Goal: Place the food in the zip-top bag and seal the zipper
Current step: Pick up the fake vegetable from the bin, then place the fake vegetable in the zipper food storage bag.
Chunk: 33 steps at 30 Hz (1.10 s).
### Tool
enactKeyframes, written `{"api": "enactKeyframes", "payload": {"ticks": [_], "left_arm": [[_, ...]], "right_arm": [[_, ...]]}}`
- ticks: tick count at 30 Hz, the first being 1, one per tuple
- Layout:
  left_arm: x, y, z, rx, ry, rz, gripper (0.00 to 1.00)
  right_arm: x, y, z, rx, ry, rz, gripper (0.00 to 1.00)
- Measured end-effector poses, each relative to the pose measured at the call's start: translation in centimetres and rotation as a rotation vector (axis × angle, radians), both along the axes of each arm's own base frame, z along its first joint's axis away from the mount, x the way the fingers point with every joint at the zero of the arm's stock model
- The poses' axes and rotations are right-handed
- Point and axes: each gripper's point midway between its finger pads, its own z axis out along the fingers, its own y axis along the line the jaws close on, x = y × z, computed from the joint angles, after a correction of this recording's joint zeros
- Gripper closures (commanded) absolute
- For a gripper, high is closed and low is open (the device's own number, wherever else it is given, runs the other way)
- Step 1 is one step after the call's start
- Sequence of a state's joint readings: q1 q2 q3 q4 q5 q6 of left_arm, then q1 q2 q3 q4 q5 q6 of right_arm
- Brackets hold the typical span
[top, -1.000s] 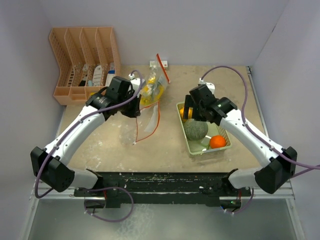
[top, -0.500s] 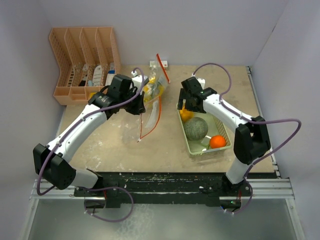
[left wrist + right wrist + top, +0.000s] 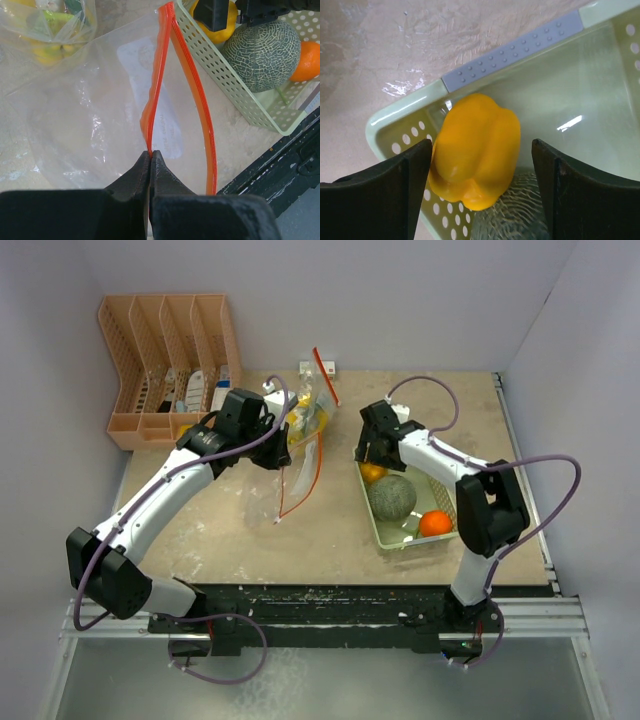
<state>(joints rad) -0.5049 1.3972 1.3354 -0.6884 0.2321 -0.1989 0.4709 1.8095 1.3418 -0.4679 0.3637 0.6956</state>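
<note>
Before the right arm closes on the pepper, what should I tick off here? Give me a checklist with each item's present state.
1. Hold on the bag: ok. The left gripper has its jaws shut on the red-orange zipper strip.
2. Bag mouth open: ok. The two sides of the strip stand apart.
3. Readiness of the right gripper: ok. Its jaws are open, one on each side of the pepper.
4. Jaws touching the pepper: cannot tell.
5. Pepper free to lift: cannot tell. It lies in a corner of the basket, close beside the melon.
</note>
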Motion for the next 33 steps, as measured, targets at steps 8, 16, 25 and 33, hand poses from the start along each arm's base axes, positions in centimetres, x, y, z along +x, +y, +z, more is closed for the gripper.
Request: {"api": "enactKeyframes", "payload": {"ticks": [8,16,25,33], "left_arm": [[0.0,0.0,0.0,0.0,0.001,-0.001,1.0],[0.0,0.0,0.0,0.001,0.001,-0.002,1.0],[0.0,0.0,0.0,0.005,-0.003,-0.007,1.0],[-0.1,0.0,0.0,0.003,-0.002,-0.009,1.0]], "right_arm": [[0.2,0.3,-2.0,0.011,0.013,-0.015,0.67],[-0.3,-0.7,0.3,-0.008,-0.022,-0.027,0.84],[-2.4,2.4,16.9,0.276,-0.367,0.144,0.9],[-6.8,16.1,23.9,0.628,-0.469,0.518,0.9]]}}
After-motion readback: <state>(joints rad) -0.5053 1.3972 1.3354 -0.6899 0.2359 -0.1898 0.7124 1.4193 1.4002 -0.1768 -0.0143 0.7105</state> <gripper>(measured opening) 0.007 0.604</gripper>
